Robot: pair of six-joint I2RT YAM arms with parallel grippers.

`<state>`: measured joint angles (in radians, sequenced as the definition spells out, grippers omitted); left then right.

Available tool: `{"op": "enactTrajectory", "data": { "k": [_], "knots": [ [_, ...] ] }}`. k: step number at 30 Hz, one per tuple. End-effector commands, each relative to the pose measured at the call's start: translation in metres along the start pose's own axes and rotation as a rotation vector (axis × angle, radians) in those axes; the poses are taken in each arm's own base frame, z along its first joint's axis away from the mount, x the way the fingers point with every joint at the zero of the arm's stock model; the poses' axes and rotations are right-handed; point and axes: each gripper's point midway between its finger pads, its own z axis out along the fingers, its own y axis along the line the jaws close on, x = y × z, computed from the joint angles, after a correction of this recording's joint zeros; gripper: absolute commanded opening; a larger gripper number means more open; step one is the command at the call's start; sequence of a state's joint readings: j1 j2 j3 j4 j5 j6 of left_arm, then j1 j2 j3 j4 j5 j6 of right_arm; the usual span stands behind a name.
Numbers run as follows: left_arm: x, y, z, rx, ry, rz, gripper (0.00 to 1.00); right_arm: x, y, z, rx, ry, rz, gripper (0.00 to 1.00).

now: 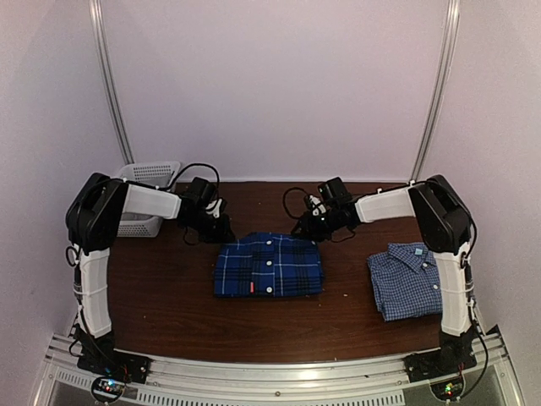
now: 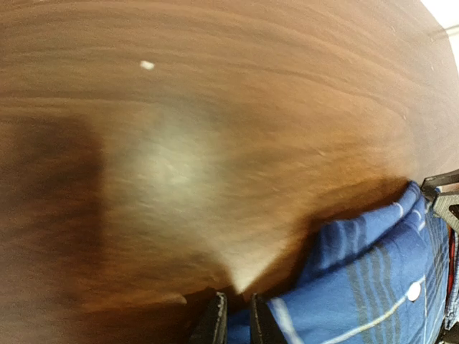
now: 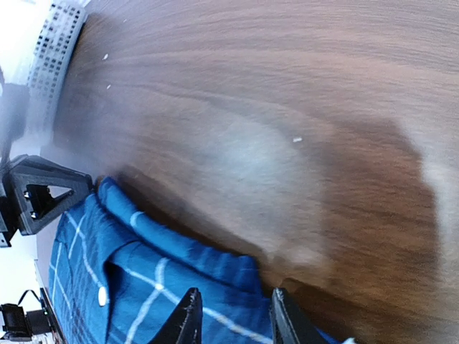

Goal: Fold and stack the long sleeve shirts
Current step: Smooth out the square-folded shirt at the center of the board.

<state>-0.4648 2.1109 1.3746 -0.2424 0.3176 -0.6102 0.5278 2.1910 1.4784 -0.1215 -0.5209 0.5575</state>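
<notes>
Royal-blue with black bands and thin white lines, the dark plaid shirt [image 1: 269, 265], a collared cloth button-up, lies folded in a neat rectangle at the middle of the brown wooden counter [image 1: 169, 296], collar toward the far edge. The left gripper [image 1: 221, 230] sits at its far-left corner, fingers [image 2: 214, 324] drawn nearly together with no cloth pinched between. The right gripper [image 1: 309, 227] sits at the far-right corner, its fingers [image 3: 188, 319] part open across the thicker collar edge.

Close to the right edge lies the pale check shirt [image 1: 407, 279], a fine blue-white button-up, also folded, partly behind the right arm's upright link. A white plastic mesh basket [image 1: 150, 173] fills the far-left corner, behind the left arm.

Only the top view and the right edge of the left wrist view show the pale shirt. The right wrist view catches the basket's perforated wall and the other gripper's black triangular finger; the left wrist view shows a white button.

Bare wood separates the shirts, runs along the near edge and spreads left of the plaid.
</notes>
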Motion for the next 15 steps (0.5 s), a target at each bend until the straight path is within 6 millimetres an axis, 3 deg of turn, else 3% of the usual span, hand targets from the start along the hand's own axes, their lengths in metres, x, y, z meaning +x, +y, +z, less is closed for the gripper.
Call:
{"op": "enactTrajectory", "data": {
  "k": [1,7,15],
  "knots": [
    [-0.004,0.034,0.002,-0.076,-0.003,-0.018,0.14,0.013,-0.025,0.006,0.004,0.035,0.065,0.36],
    [-0.018,0.035,-0.003,-0.094,-0.004,0.014,0.14,0.015,-0.03,0.005,0.015,0.039,0.066,0.37],
    [-0.047,0.011,-0.047,-0.097,-0.09,0.065,0.17,-0.024,-0.023,-0.038,0.152,-0.077,-0.033,0.42]
  ]
}}
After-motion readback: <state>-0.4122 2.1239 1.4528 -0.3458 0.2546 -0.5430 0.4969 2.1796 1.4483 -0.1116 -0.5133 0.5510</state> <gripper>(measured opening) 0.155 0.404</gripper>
